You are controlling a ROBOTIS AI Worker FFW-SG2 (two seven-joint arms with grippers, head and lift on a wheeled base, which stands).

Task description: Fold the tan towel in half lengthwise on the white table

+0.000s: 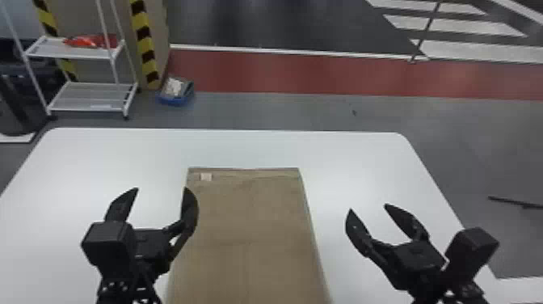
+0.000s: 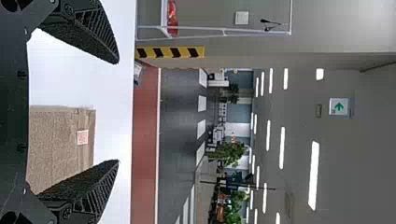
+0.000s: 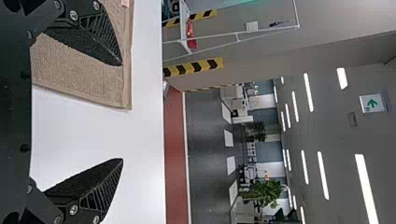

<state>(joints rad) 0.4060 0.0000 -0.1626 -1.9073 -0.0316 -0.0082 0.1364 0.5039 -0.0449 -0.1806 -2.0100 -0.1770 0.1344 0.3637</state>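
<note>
Head view: the tan towel [image 1: 250,226] lies flat on the white desk [image 1: 355,161], between the left gripper [image 1: 161,189] and right gripper [image 1: 368,208], jaws released on both. Left wrist view: jaws apart, towel label [image 2: 82,137] between them. Right wrist view: jaws apart, holding nothing.

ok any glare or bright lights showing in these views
Head view: a soft sheen on the white table, right of the towel; left wrist view: bright ceiling lights; right wrist view: ceiling lights glowing too.

Towel [image 1: 250,226] lies on table [image 1: 355,169], rack [image 1: 91,98] behind left bearing perhaps a bag [image 1: 91,41].
</note>
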